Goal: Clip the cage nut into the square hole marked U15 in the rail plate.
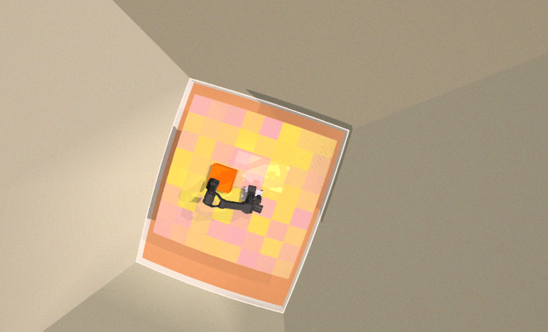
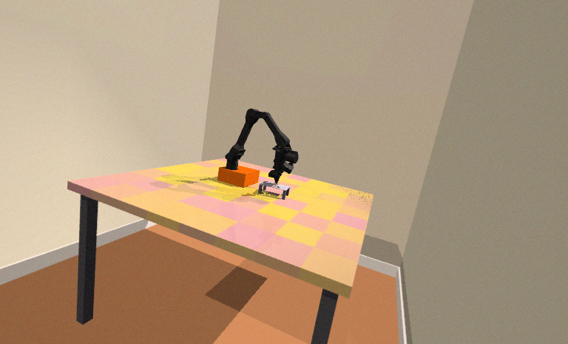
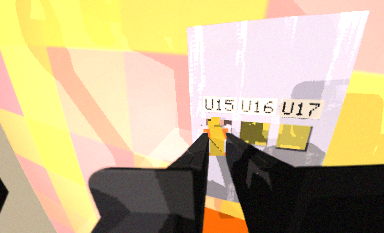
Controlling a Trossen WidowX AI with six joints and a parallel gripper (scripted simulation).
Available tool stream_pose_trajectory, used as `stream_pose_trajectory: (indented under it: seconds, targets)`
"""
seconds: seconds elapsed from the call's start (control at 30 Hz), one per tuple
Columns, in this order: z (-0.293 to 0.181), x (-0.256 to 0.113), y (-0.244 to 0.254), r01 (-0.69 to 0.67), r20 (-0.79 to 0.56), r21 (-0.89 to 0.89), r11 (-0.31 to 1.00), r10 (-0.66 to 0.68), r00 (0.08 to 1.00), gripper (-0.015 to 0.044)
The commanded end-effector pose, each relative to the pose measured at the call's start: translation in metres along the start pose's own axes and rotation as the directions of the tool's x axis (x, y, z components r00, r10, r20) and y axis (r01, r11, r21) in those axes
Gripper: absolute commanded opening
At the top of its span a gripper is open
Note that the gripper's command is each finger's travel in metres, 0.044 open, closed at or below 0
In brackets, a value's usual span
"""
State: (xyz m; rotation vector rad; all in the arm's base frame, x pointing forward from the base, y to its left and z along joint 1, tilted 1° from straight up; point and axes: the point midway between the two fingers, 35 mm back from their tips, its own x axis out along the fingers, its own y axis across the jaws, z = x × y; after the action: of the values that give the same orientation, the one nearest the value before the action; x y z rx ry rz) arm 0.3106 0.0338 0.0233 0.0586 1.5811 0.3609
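One half looks done — your gripper [image 1: 252, 188] [image 2: 276, 182] [image 3: 215, 138] is narrow, pinching the cage nut [image 3: 217, 138] right at the U15 hole [image 3: 227, 123] of the rail plate [image 1: 245, 193] [image 2: 274, 186] [image 3: 220, 63]. You can't tell whether the wings have gone through; hooking them, if needed, letting go and backing clear remain. Your arm [image 1: 234, 205] [image 2: 274, 126] arches out from the orange block [image 1: 226, 177] [image 2: 232, 177] [image 3: 225, 222], wrist bent over — fingers pointing down at the plate.

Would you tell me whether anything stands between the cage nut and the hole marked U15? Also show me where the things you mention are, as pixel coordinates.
Nothing visible does: the gripper [image 2: 276, 182] [image 3: 215, 138] grips the cage nut [image 3: 216, 143] right at the U15 hole. How far the wings have entered is hidden.
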Motion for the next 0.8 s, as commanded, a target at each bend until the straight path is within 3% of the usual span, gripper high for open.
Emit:
stream_pose_trajectory:
  seconds: [0.0,0.77]
  targets:
    - [0.0015,-0.0010,-0.0008,-0.015,0.004,-0.005,1.000,0.015,1.000,0.0035]
    - [0.0012,-0.0007,-0.0005,-0.022,0.004,-0.005,1.000,0.022,1.000,0.0035]
